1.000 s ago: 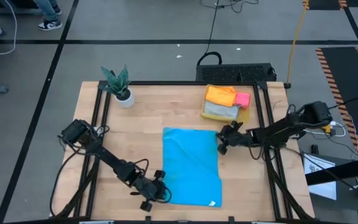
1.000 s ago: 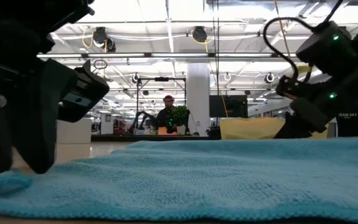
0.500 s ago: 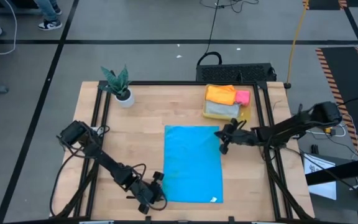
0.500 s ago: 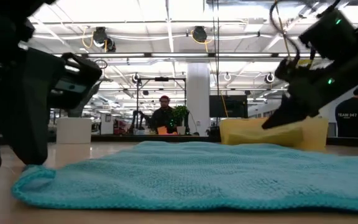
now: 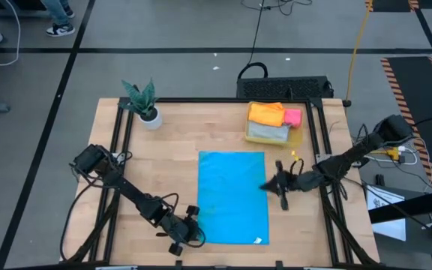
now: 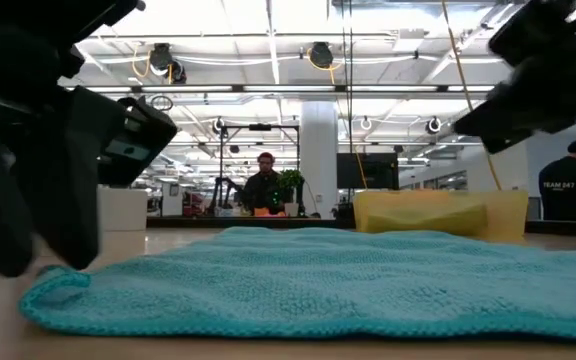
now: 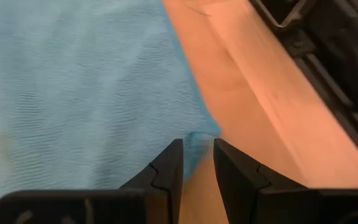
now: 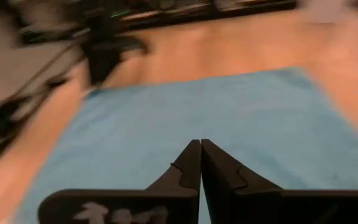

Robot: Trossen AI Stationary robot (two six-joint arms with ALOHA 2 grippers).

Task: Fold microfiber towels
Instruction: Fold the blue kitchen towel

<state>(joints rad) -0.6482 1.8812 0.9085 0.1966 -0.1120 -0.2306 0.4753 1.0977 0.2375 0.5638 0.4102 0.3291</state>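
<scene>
- 1 bright blue towel [image 5: 233, 196] lies spread flat in the middle of my tabletop [image 5: 171, 172], its long side running from the far half toward the near edge.
- 3 more towels sit folded in the translucent yellow bin [image 5: 296, 138] at the far right of the tabletop: an orange towel [image 5: 266, 114] and a pink towel [image 5: 293, 118] on top, a grey towel [image 5: 267, 133] beneath them.
- My left claw [image 7: 197, 163] is low at the blue towel's near left corner; its fingers stand a little apart with the corner's edge between their tips, but I cannot tell whether they actually pinch the cloth.
- My right claw [image 5: 269, 186] hangs at the towel's right edge, about halfway along it, fingers pressed fully together and holding nothing.
- 1 potted plant [image 5: 144, 102] stands at the far left corner of the tabletop, well apart from the cloth.
- Beyond the tabletop, a person [image 6: 264, 186] shows in the room in the low view.
</scene>
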